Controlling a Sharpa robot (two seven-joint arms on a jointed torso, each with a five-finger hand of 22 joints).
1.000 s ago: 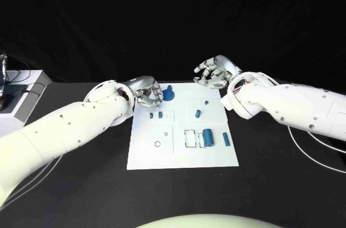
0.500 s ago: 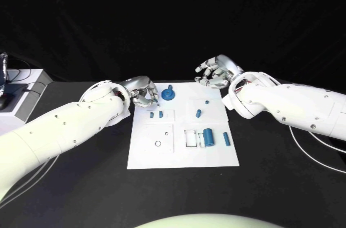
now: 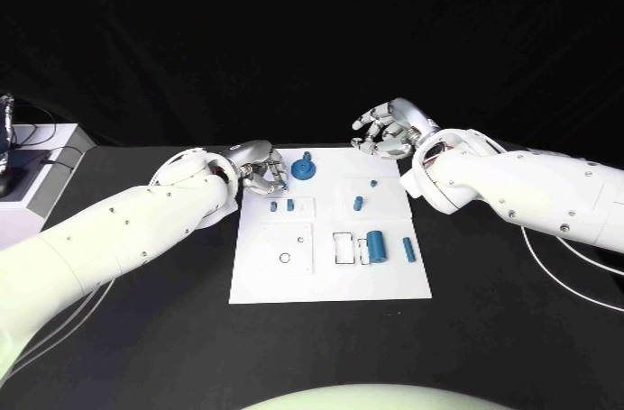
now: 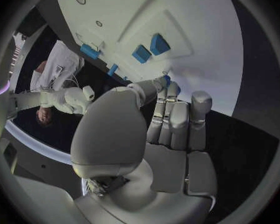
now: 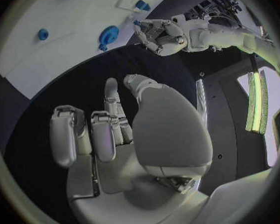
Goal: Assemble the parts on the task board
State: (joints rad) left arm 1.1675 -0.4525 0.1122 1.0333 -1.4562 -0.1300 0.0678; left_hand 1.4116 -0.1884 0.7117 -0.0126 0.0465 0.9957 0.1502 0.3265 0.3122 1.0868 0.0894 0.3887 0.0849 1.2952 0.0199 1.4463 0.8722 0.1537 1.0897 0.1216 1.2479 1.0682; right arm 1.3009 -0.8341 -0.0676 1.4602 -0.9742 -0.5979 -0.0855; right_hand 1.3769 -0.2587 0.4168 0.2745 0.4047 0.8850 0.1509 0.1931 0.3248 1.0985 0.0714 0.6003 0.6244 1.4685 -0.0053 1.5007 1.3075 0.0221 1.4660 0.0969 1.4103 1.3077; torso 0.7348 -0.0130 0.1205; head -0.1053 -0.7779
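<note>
White board: the task board [image 3: 332, 234] lies mid-table on black, blue parts scattered across it.
Left hand: the left hand [image 3: 264, 168] hovers at the board's far left corner, just beside the round blue knob [image 3: 303, 168]. Its fingers are curled inward; the wrist view shows them bent over the palm with a small blue piece pinched at their tips.
Change: over the past second the left hand has shifted slightly along that corner, and the knob now shows clear of the fingers. The knob has not moved from its spot.
Right hand: the right hand [image 3: 388, 131] hangs above the board's far right corner, fingers loosely curled and apart, holding nothing. It has stayed put.
Small parts: two short blue pegs [image 3: 282, 205] sit side by side in the left mid panel; a small peg [image 3: 358, 203] and a dot-like piece [image 3: 373, 184] lie in the right mid panel.
Near row: a blue cylinder [image 3: 377, 247] lies beside an empty white slot [image 3: 344, 249], with a slim blue bar [image 3: 407, 250] just to its right.
Meaning: no part appears seated by either hand yet; the left hand is holding a small blue part beside the knob, so the assembly looks early.
Risk: a curled hand this close could nudge the knob off its place.
</note>
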